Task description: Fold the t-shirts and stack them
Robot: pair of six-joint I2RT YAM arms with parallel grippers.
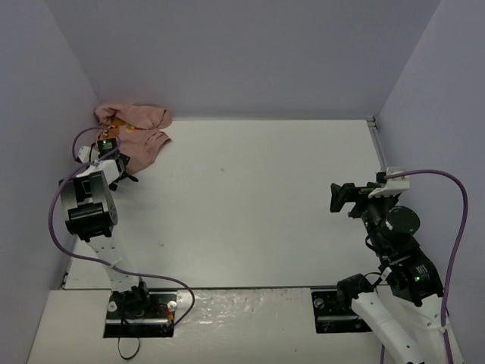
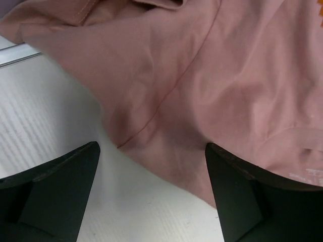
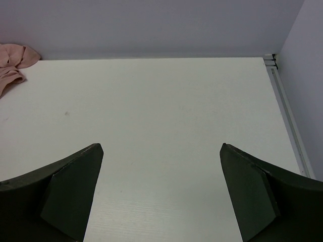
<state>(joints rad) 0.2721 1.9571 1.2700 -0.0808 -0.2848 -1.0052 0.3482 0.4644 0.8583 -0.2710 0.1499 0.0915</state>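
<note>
the left tool (image 2: 151, 151) hangs spread wide over the crumpled t-shirt (image 2: 212, 75), its near edge between the jaws, likely poised to pinch; the right tool (image 3: 161, 151), also released, sits well apart.

T-shirt (image 1: 140, 121) in far-L corner of table (image 1: 250, 205).

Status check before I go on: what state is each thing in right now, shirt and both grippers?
pink t-shirt: crumpled, unfolded, bunched in the table's far left corner.
left gripper: open, at the shirt's edge, gripping nothing.
right gripper: open, empty, above bare table, far from the shirt.
</note>
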